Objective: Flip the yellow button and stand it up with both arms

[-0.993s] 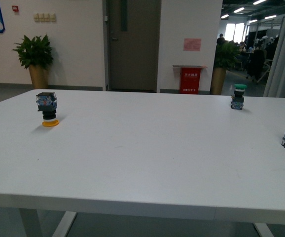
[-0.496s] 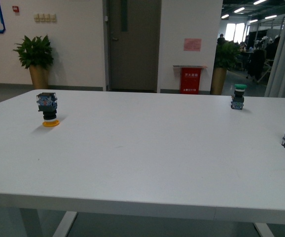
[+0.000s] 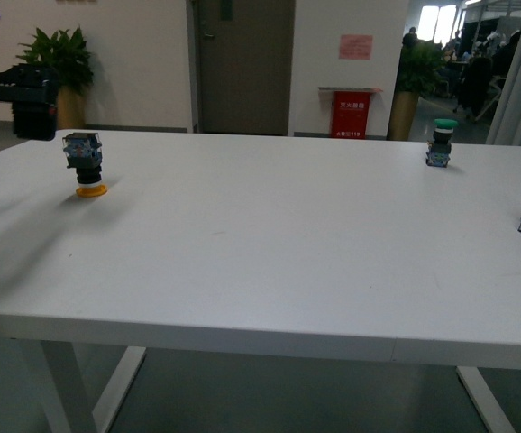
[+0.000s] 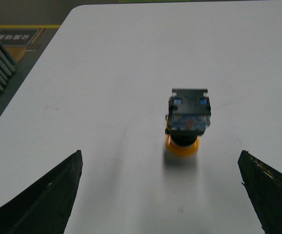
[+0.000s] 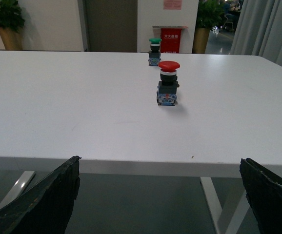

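**While the yellow button (image 3: 84, 164) rests on its cap, both grippers gape**

From the front, the button stands upside down near the table's (image 3: 269, 244) far left corner, with the left arm (image 3: 22, 95) just beside it. Only the left wrist view shows the left gripper (image 4: 159, 153) spread wide and empty, the button ahead of its fingers. The right wrist view shows the right gripper (image 5: 158, 160) likewise spread and empty, facing the red switch (image 5: 169, 83), with the green switch (image 5: 154, 48) behind.

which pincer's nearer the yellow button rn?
Left. Left pincer hovers open facing the yellow button, close by. Right pincer sits off the table's near edge, facing the red button.
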Controlling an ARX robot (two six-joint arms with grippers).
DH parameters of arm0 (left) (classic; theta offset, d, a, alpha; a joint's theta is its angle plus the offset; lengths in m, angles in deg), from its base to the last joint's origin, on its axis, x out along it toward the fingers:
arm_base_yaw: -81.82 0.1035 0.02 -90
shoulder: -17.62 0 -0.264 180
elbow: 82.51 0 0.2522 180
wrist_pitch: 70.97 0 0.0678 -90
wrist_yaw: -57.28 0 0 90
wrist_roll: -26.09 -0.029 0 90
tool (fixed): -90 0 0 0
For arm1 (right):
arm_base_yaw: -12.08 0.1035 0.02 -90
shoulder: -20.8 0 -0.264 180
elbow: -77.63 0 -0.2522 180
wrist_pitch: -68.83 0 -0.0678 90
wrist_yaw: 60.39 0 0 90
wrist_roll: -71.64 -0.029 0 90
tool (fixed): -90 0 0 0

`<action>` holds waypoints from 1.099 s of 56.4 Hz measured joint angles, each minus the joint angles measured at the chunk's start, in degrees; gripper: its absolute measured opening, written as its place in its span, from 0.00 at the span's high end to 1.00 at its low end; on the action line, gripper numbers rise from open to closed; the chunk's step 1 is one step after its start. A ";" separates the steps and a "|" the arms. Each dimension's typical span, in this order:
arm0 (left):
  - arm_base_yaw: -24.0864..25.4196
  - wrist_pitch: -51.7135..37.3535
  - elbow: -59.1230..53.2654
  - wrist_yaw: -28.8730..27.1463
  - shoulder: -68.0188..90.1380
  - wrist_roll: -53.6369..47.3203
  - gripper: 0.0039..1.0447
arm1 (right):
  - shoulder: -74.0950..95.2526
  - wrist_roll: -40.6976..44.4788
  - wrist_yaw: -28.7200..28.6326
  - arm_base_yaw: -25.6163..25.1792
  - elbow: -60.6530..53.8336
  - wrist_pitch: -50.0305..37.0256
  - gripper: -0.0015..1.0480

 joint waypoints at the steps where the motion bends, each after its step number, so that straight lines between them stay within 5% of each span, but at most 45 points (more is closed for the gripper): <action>1: -0.04 0.42 0.79 0.20 0.50 0.09 0.06 | 0.00 0.00 0.00 0.00 0.00 0.00 0.07; 26: -1.86 9.79 17.75 2.89 12.79 2.62 0.06 | 0.00 0.02 0.00 0.00 0.00 0.00 0.07; 50: -1.60 10.08 19.06 2.71 16.31 2.51 0.06 | 0.00 0.02 0.00 0.00 0.00 0.00 0.07; 62: -1.79 9.27 19.12 3.06 17.07 2.43 0.35 | 0.00 0.00 0.00 0.00 0.00 0.00 0.07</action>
